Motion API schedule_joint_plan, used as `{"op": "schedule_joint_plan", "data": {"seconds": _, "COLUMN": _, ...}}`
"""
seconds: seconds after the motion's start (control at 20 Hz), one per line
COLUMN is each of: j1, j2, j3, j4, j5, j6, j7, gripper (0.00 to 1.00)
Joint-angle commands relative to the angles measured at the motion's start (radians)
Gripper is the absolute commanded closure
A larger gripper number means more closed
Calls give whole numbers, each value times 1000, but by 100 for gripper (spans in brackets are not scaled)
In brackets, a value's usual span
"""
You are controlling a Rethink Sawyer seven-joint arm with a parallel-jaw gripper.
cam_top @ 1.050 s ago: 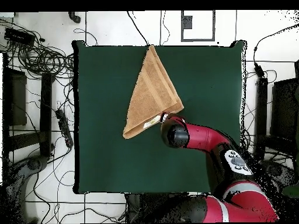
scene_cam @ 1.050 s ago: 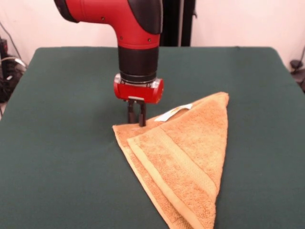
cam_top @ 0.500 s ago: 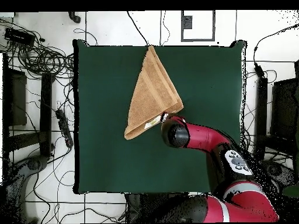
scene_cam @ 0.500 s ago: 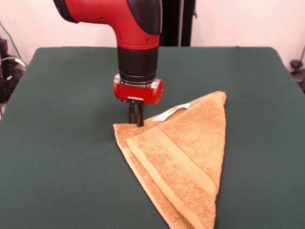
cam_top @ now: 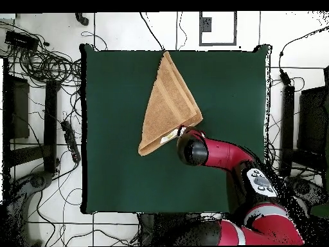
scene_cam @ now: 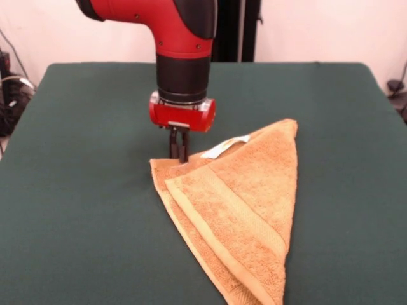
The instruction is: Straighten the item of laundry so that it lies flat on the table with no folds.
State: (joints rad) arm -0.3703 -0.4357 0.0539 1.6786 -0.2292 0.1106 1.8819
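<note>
Towel (scene_cam: 245, 213) folded diagonally into triangle, two layers, near point off front edge of view; unfolding not yet done. White tag (scene_cam: 224, 147) on far edge. Gripper (scene_cam: 178, 152) pinching towel's far-left corner, fingers pressed together. Green table (scene_cam: 82, 210) otherwise bare; cables (cam_top: 45, 64) on floor around, white wall behind

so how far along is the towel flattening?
Done: nothing visibly flat yet; the towel lies folded in a triangle of doubled layers on the table. In hand: the claw is shut on the folded corner near the white tag. Left: pull that top layer open and spread it flat.
</note>
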Motion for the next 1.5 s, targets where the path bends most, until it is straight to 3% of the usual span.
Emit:
{"op": "schedule_joint_plan", "data": {"seconds": 0.05, "j1": -37, "j2": -29, "j3": 2, "j4": 234, "j5": 17, "j6": -52, "j7": 216, "gripper": 100}}
{"op": "schedule_joint_plan", "data": {"seconds": 0.6, "j1": -131, "j2": 11, "j3": 12, "j4": 371, "j5": 3, "j6": -194, "j7": 221, "gripper": 100}}
{"op": "schedule_joint_plan", "data": {"seconds": 0.75, "j1": -161, "j2": 27, "j3": 20, "j4": 364, "j5": -8, "j6": -223, "j7": 200, "gripper": 100}}
{"op": "schedule_joint_plan", "data": {"seconds": 0.95, "j1": -116, "j2": 62, "j3": 21, "j4": 311, "j5": 18, "j6": -287, "j7": 202, "gripper": 100}}
{"op": "schedule_joint_plan", "data": {"seconds": 1.0, "j1": -101, "j2": 66, "j3": 18, "j4": 304, "j5": 32, "j6": -294, "j7": 200, "gripper": 0}}
{"op": "schedule_joint_plan", "data": {"seconds": 1.5, "j1": -30, "j2": 13, "j3": -17, "j4": 248, "j5": 65, "j6": -221, "j7": 168, "gripper": 0}}
